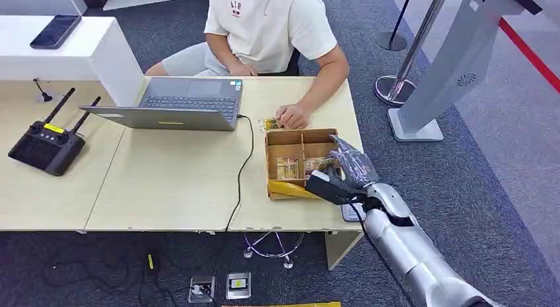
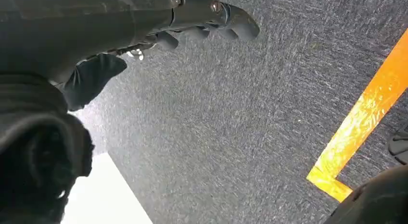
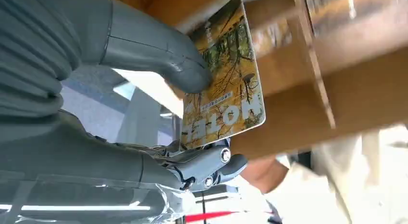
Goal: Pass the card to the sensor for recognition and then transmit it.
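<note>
Right now the right hand (image 1: 349, 168) sits over the wooden divider box (image 1: 284, 140) at the table's (image 1: 172, 181) right edge, near the front right corner. Right wrist view: thumb (image 3: 159, 55) presses the face of a yellow forest-print card (image 3: 223, 84), fingers (image 3: 216, 164) behind it on the other side, so the card is pinched and held. Card sits just beside/over the box's wooden wall; can't tell if it's touching the wood. More cards (image 1: 290, 167) lie in the box's front compartments. Yellow packet (image 1: 290, 188) lies along the box's front edge, next to the hand.

Left hand (image 2: 144, 31) hangs down over grey carpet (image 2: 231, 137), fingers extended w/ nothing in them. Orange floor tape (image 2: 361, 123) nearby.

Person in a cream t-shirt (image 1: 267, 23) sits at the far edge of the table; their hand (image 1: 292, 115) rests on the tabletop just behind the box, touching another card (image 1: 269, 124) there. Open grey laptop (image 1: 178, 102) at the far edge, mid-table, black cable (image 1: 245, 162) runs from it to the front edge. Black remote controller (image 1: 45, 145) w/ two antennas at the left edge. Phone (image 1: 55, 31) on the white stand (image 1: 99, 49) at the far left. Grey kiosk post (image 1: 455, 69) stands on the floor off the table's right edge.
</note>
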